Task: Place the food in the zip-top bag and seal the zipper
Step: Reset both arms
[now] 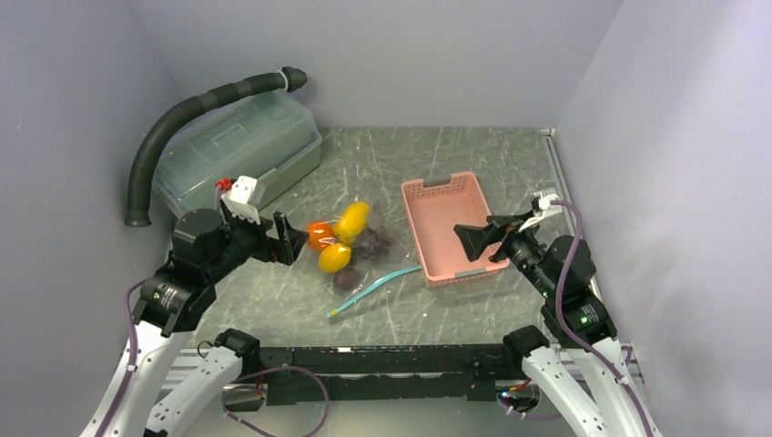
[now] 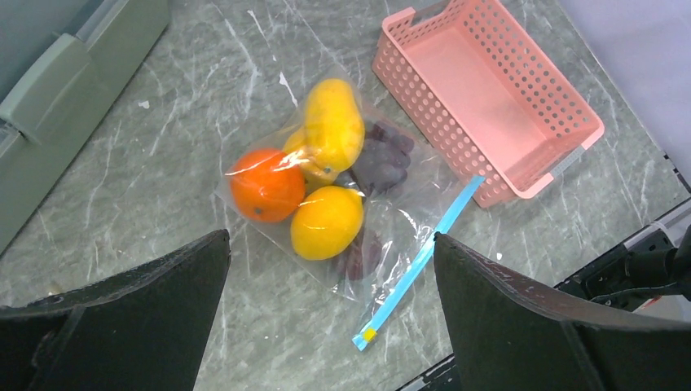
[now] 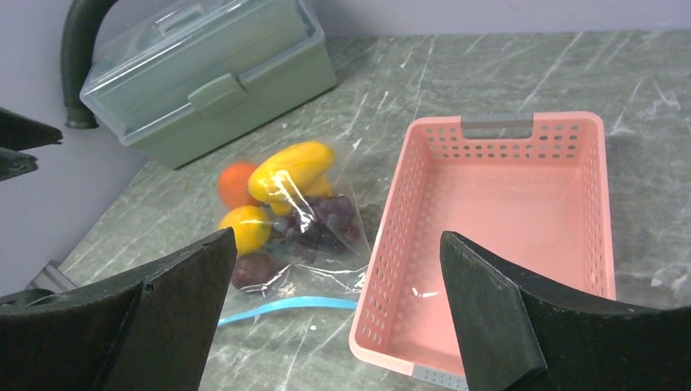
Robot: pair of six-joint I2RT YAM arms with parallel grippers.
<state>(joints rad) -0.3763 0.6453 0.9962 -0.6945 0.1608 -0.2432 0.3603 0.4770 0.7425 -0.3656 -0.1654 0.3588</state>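
Grippers: left gripper point(image 1: 284, 238) near the desk's left edge, right gripper point(image 1: 484, 240) over the near end of the basket toward the right edge; both stand with jaws spread wide and nothing between them
Zipper: thin teal plastic strip point(image 2: 420, 261) along the bag's mouth, lying on the bare desk toward the near edge, running from a yellow-tipped end up to the basket's near left corner; whether it is pressed shut I cannot tell
Bag: clear, floppy zip-top plastic bag point(image 2: 399, 216) flat on the middle of the desk, just left of the basket
Food: round orange toy fruit point(image 2: 266, 184), yellow oval mango-like pieces point(image 2: 332, 124), dark purple grape bunch point(image 2: 380, 160) and a small dark reddish round fruit point(image 2: 358, 252), all bunched under the film and, as I judge, inside the bag
Basket: pink perforated plastic basket point(image 1: 418, 193), nothing in it, toward the desk's right edge
Box: translucent green-grey lidded box point(image 1: 237, 141) at the far left corner, well apart from the bag
Step in hand: loading looks done; sealing is what remains
Next move: one gripper to pin the bag near one end of the teal strip, the other to pinch the strip and run along it; thin film may slide or bunch
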